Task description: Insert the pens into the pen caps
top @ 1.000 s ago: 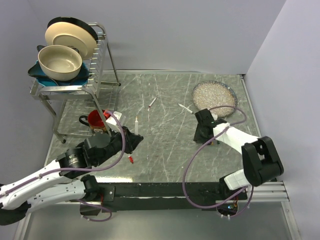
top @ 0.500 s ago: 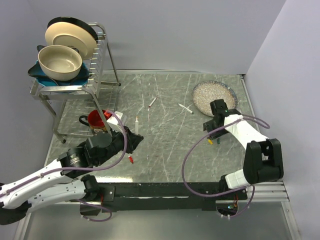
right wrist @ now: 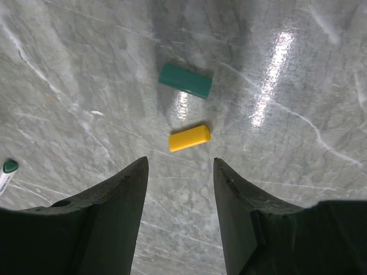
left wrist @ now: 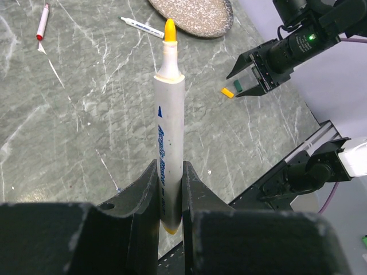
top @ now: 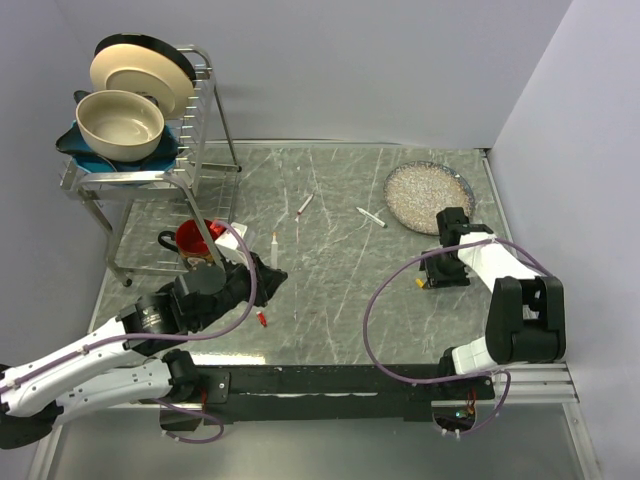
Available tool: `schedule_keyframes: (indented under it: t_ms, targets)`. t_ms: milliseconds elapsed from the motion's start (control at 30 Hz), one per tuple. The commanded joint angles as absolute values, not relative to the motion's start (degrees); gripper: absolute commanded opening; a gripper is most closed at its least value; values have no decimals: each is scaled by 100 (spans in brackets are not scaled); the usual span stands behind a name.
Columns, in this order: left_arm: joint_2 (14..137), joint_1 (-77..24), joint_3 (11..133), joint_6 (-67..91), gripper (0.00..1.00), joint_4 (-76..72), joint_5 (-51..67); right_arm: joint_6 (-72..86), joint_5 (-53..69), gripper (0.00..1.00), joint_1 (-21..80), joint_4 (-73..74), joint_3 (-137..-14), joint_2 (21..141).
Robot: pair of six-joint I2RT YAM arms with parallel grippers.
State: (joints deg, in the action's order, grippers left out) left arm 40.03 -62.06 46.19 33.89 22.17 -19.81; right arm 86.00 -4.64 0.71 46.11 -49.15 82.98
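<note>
Left gripper (left wrist: pixel 170 186) has its jaws pinched tight on the yellow-tipped pen (left wrist: pixel 170 114), tip pointing out over the table (top: pixel 330 290). Over on the right side, the right gripper (right wrist: pixel 179 166) hangs low with its jaws standing apart and nothing between them. The yellow cap (right wrist: pixel 190 138) lies flat just ahead of its fingertips, the green cap (right wrist: pixel 185 81) just beyond. The red cap (top: pixel 262 319) lies close by the left gripper. The red-tipped pen (top: pixel 305 204) and green-tipped pen (top: pixel 371 217) lie farther back, apart from each other
</note>
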Motion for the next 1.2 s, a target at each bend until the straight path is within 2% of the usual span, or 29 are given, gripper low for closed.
schedule_keyframes:
  t_ms: [0, 500, 767, 933, 1033, 1167]
  targets:
    - [4008, -6231, 4728, 3401, 3, 2065, -2004, 8833, -466, 56, 26, 4676, -4905, 8481]
    - [3920, -6231, 4737, 3393, 3, 2065, -2030, 8736, -607, 53, -123, 4518, -4878, 9114]
    - [3867, -6223, 4764, 3401, 3, 2144, -2074, 7896, -650, 36, -70, 4097, -4799, 9115]
    - [3736, -6231, 4764, 3410, 4, 2162, -2127, 7032, -1116, 31, 210, 3920, -4913, 9184]
    - [3726, -6240, 4781, 3419, 4, 2180, -2153, 6461, -1073, 24, 403, 3587, -4703, 9159]
    - [3726, -6240, 4773, 3463, 4, 2206, -2276, 5864, -994, 22, 754, 3437, -4606, 8913]
